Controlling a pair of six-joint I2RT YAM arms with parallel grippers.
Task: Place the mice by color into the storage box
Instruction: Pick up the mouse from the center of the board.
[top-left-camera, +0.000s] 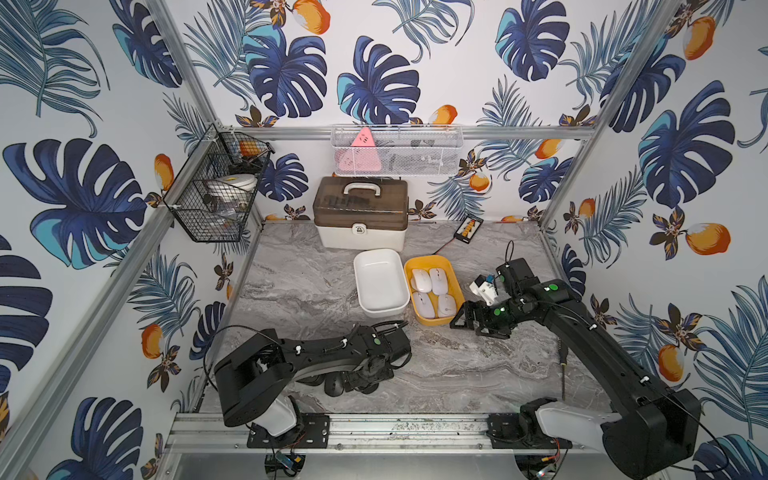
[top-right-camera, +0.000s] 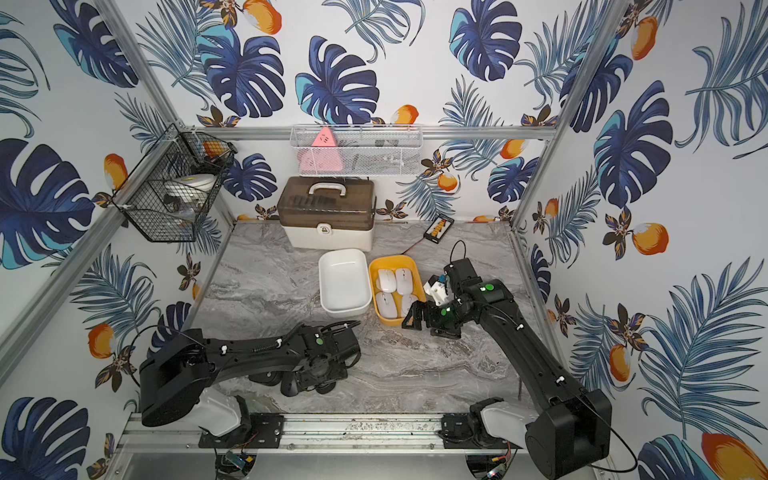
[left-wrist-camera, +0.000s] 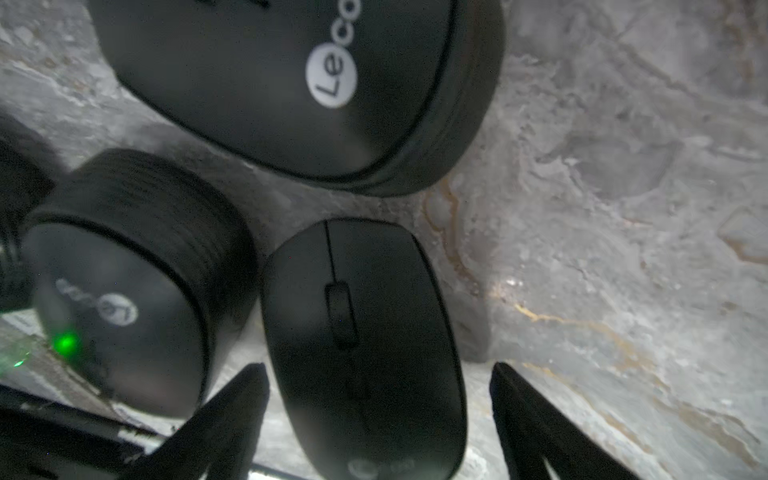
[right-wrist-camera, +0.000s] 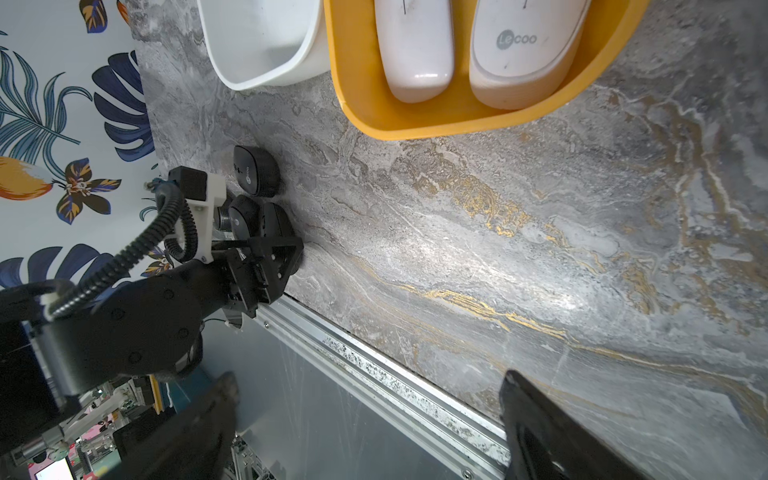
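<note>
Black mice lie clustered at 7 o'clock on the table, where the left gripper stands wide open astride one black mouse, gripping nothing. White mice, four in all, sit in the yellow tray. The right gripper hovers at the tray's 5 o'clock corner, wide open and empty.

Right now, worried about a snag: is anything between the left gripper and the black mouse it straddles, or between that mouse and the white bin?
Nothing: the open left gripper straddles the black mouse. A neighbouring mouse crowds one finger; a third mouse lies toward the empty white bin.
</note>
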